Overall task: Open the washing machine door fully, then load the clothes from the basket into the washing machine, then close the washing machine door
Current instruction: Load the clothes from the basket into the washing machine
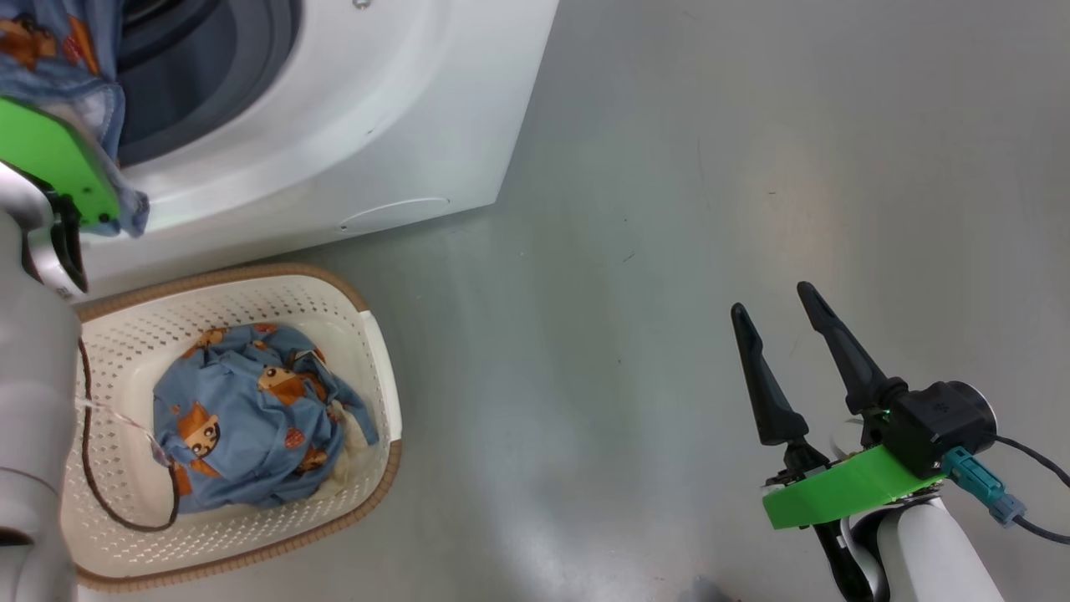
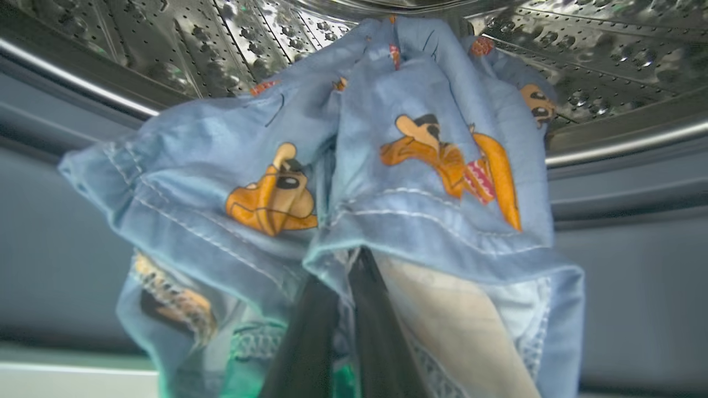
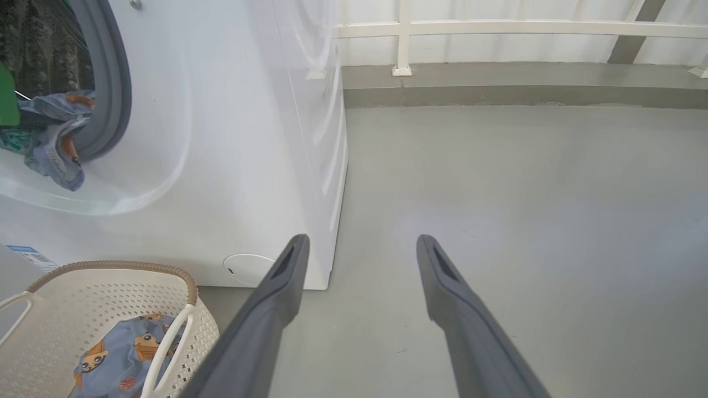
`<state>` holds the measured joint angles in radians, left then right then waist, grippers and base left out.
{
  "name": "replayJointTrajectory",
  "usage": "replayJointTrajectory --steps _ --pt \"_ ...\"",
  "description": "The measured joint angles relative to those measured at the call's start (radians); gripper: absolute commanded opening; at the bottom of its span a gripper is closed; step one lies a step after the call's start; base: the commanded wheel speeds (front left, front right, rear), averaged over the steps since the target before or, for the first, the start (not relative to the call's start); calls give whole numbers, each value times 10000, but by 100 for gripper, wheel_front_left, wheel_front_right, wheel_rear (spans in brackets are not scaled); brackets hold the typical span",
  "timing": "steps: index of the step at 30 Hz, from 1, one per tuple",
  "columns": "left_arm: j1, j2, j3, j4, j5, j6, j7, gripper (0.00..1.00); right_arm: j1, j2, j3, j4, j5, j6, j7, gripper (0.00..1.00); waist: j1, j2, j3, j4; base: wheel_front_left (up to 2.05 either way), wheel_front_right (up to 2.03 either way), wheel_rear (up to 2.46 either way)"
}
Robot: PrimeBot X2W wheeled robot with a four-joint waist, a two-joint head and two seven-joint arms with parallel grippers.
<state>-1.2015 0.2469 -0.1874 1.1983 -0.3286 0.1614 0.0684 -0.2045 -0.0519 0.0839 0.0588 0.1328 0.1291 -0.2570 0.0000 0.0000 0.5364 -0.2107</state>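
While left gripper (image 2: 340, 271) clamps clothes (image 2: 221, 138) at washing machine (image 1: 376, 109) mouth — right gripper (image 1: 771, 299) jaws apart.

One washing machine (image 1: 401, 100), one basket (image 1: 380, 351), two blue printed garments — one garment (image 2: 431, 94) at the drum (image 2: 608, 50), a second garment (image 1: 242, 410) in the basket — and two end effectors: left end effector (image 2: 341, 268), right end effector (image 1: 773, 301).
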Motion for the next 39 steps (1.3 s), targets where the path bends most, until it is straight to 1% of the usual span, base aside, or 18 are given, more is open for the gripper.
replayJointTrajectory --steps 6,13,17,19,22,24,25,27,35,38,39 --pt "-264 12 128 8 -109 6 -1024 0 -2 2 48 -2 0 2 0 100 0 0 18 -49 0 0 0" --pt "-430 15 470 75 -451 15 -2253 0 -2 6 169 6 19 0 0 100 0 0 70 -273 0 0 0" --pt "-667 46 604 128 -627 -6 -2744 0 -2 15 357 6 84 0 0 100 0 0 122 -461 0 0 0" --pt "-842 77 690 94 -742 -111 -2945 0 -2 15 393 8 263 2 0 100 0 0 154 -574 0 0 0" --pt "-1036 192 779 29 -802 -267 -3089 0 -1 15 481 12 384 0 0 100 0 0 211 -757 0 0 0" --pt "-1168 362 825 -21 -800 -267 -3122 0 1 15 604 12 395 0 0 100 1 0 259 -885 0 0 0" --pt "-1245 437 905 -71 -844 -336 -3172 0 2 21 633 12 430 0 0 100 1 0 292 -945 0 0 0" --pt "-1470 662 899 -173 -821 -351 -3181 0 12 29 656 8 481 0 0 100 0 0 388 -1053 0 0 0" --pt "-2024 1210 1281 -447 -917 -424 -3221 0 35 50 723 -56 583 0 0 100 1 0 917 -1419 0 0 0" --pt "-2191 1317 1279 -606 -859 -433 -3221 0 35 56 727 -111 623 0 0 100 0 0 1121 -1528 0 0 0" --pt "-2240 1321 1267 -667 -857 -535 -3221 0 35 59 731 -130 627 0 0 100 0 0 1182 -1561 0 0 0"
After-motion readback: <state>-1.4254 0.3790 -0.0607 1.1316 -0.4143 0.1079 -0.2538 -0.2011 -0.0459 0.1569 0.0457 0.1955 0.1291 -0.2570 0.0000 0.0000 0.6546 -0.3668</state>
